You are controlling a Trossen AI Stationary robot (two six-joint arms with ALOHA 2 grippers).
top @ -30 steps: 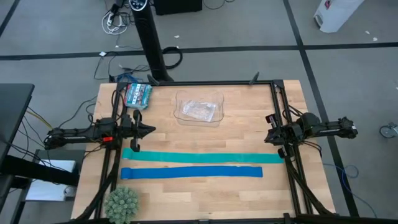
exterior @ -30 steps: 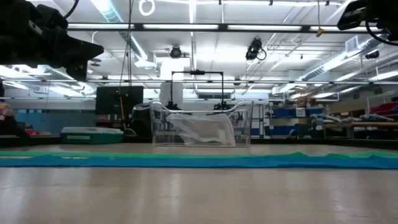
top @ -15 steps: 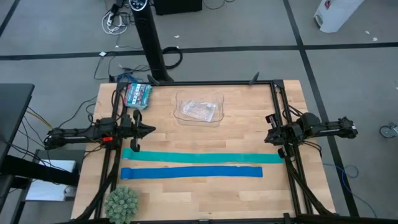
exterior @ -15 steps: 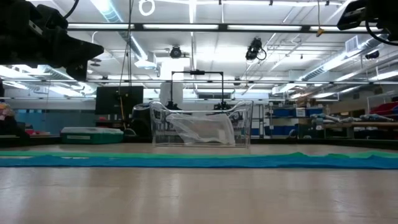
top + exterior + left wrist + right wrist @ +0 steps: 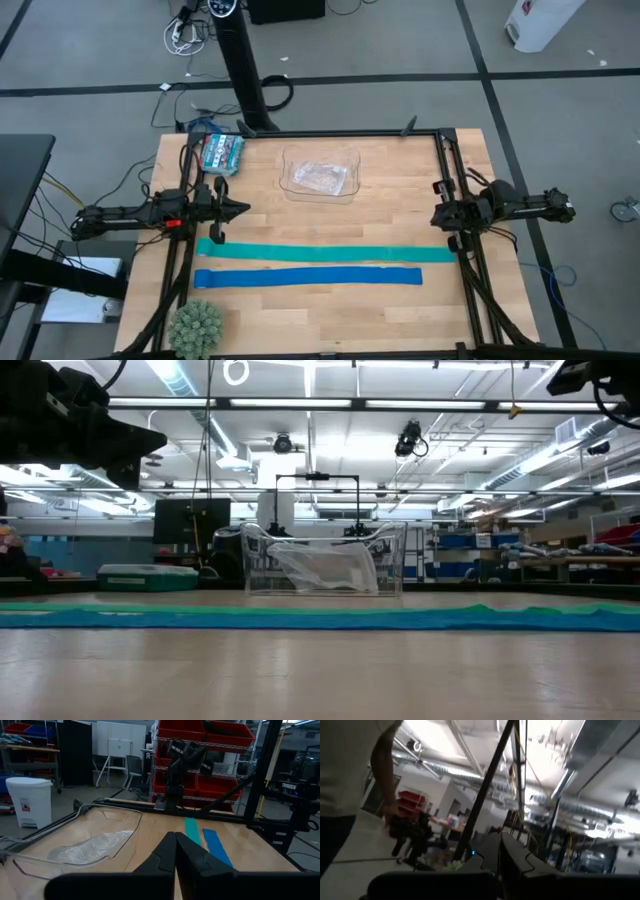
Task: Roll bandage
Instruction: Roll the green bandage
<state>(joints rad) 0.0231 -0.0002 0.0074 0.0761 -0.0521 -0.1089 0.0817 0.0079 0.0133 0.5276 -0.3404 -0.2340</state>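
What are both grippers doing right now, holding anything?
Left gripper: shut, empty, above the table near the teal bandage end.
Right gripper: shut, empty, at the table's right edge.

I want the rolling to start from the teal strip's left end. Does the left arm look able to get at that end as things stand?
Probably yes. The left gripper, shut, hangs just beyond that end of the bandage, which lies flat with nothing on it. The blue strip lies apart on its other side, so it shouldn't block the approach.

Bright overhead strip lights glare; right wrist view blurred, tilted.
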